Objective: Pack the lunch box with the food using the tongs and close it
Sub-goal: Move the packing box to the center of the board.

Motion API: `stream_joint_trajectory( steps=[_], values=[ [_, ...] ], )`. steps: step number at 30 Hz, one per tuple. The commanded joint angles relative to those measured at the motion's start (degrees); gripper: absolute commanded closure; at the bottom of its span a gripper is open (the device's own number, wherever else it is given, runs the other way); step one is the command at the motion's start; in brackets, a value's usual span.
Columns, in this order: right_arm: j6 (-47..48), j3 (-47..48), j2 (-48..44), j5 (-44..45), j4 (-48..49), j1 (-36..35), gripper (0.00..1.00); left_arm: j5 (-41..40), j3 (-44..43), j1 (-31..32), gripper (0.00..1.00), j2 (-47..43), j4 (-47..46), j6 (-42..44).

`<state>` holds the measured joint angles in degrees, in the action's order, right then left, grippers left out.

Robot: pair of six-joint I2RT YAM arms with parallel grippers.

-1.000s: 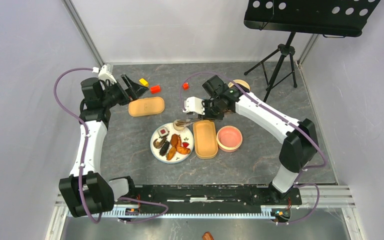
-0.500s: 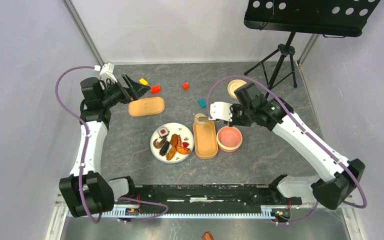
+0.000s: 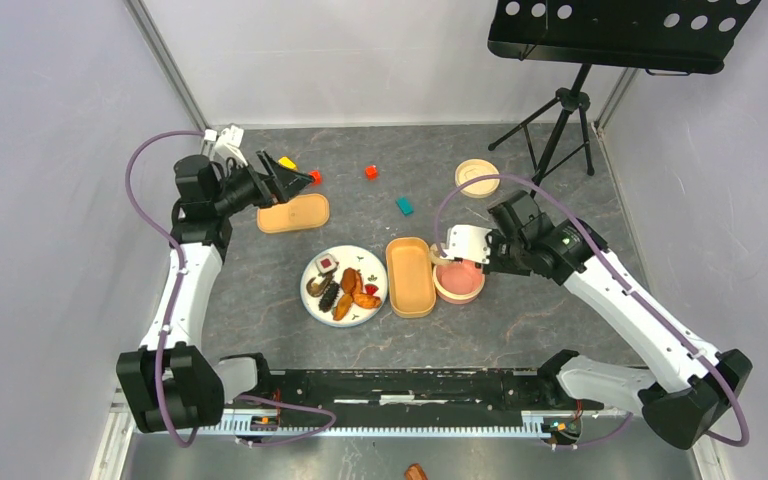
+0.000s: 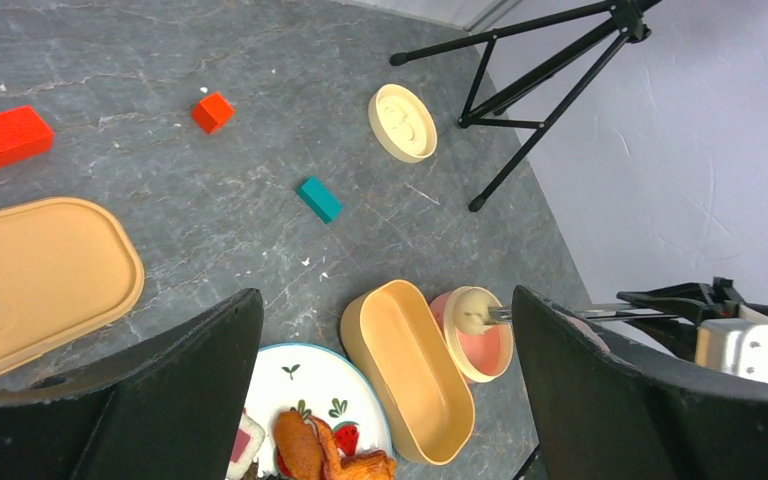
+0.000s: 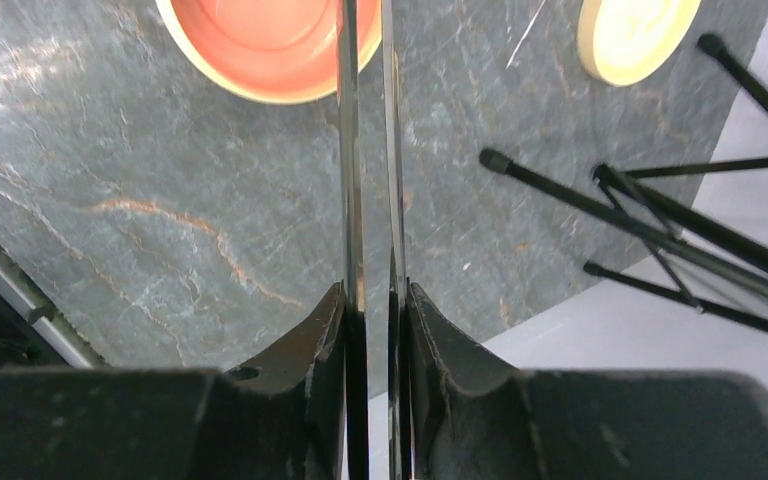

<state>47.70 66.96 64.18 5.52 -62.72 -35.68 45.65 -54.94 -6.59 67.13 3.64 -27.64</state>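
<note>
My right gripper point(image 3: 452, 258) point(image 5: 375, 290) is shut on the tongs point(image 5: 348, 150) point(image 4: 560, 312). The tongs' tips pinch a pale rice ball point(image 4: 472, 308) over the back-left part of the round pink bowl point(image 3: 457, 282) point(image 5: 260, 40). The oblong tan lunch box point(image 3: 410, 277) point(image 4: 410, 365) lies empty between bowl and plate point(image 3: 360, 262) point(image 4: 310, 375). Orange-brown fried chunks point(image 3: 360, 295) point(image 4: 305, 450), a dark ridged piece point(image 3: 328, 295) and a red wedge point(image 3: 371, 289) remain on the plate. The box's lid point(image 3: 293, 213) point(image 4: 30, 275) lies at the back left, and just behind it my left gripper point(image 3: 295, 177) point(image 4: 385, 298) hangs open, holding nothing.
A round cream lid point(image 3: 476, 177) point(image 4: 402, 122) point(image 5: 635, 30) lies at the back right. Beside it stand black tripod legs point(image 3: 560, 120) under a music stand point(image 3: 620, 30). Red cubes point(image 3: 370, 171) point(image 3: 314, 176), a teal point(image 3: 404, 205) and a yellow cube point(image 3: 287, 162) are scattered behind the plate.
My right arm swung from the plate's far edge to the right, carrying the rice ball in the tongs across the lunch box to the pink bowl. The left gripper shifted slightly right.
</note>
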Motion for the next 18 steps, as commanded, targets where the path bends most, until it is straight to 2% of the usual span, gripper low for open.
stream_joint_trajectory(
  steps=[1, 8, 18],
  values=[
    [-1.3, -1.9, -1.1, 3.2, -1.6, 1.8, 1.0, 1.2, 0.4, 0.5, 0.0, 0.1, -5.7, -3.5],
    [0.6, -3.0, 0.5, 2.6, -2.6, 5.5, 1.0, 0.9, 0.0, 0.6, 0.0, 0.4, -5.7, -3.4],
    [3.3, -5.5, 4.6, 3.5, 2.7, 6.6, 1.0, -0.1, -1.5, 0.6, 0.0, 2.2, -5.8, -3.2]
  ],
)
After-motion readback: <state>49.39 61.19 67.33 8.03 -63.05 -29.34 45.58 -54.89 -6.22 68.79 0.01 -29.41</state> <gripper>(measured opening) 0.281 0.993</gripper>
